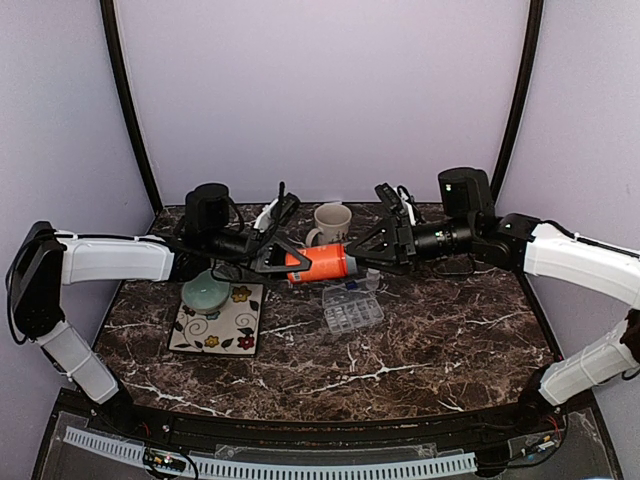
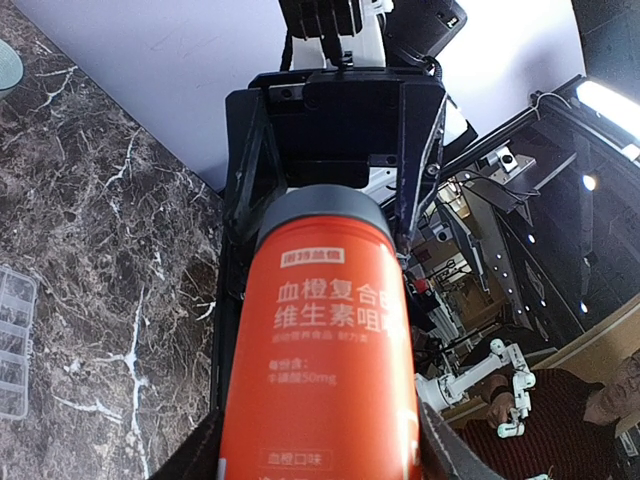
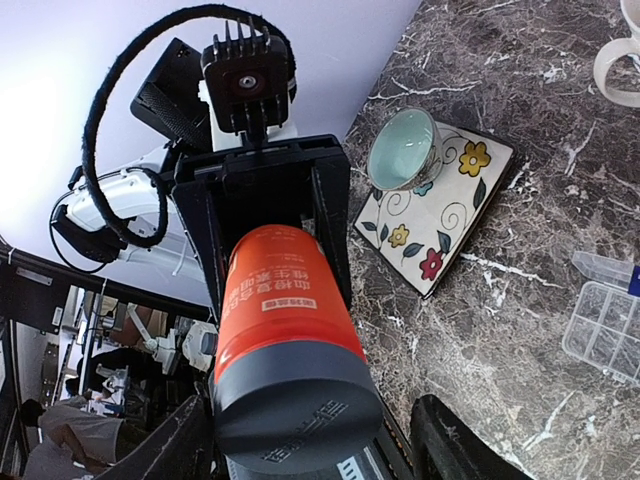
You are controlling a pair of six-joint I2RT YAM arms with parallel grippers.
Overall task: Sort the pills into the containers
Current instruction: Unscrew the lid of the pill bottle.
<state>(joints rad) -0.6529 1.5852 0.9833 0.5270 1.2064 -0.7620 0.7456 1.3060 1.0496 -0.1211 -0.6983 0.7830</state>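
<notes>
Aloft, orange bottle (image 1: 322, 264) above table (image 1: 440, 340), left jaws clamping it, right jaws round cap (image 3: 295, 410), grip unclear

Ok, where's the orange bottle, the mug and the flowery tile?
orange bottle (image 1: 320, 264): top external view, middle of its orange side.
mug (image 1: 333, 226): top external view, its cream outer wall.
flowery tile (image 1: 228, 322): top external view, bare patch beside the bowl.
</notes>
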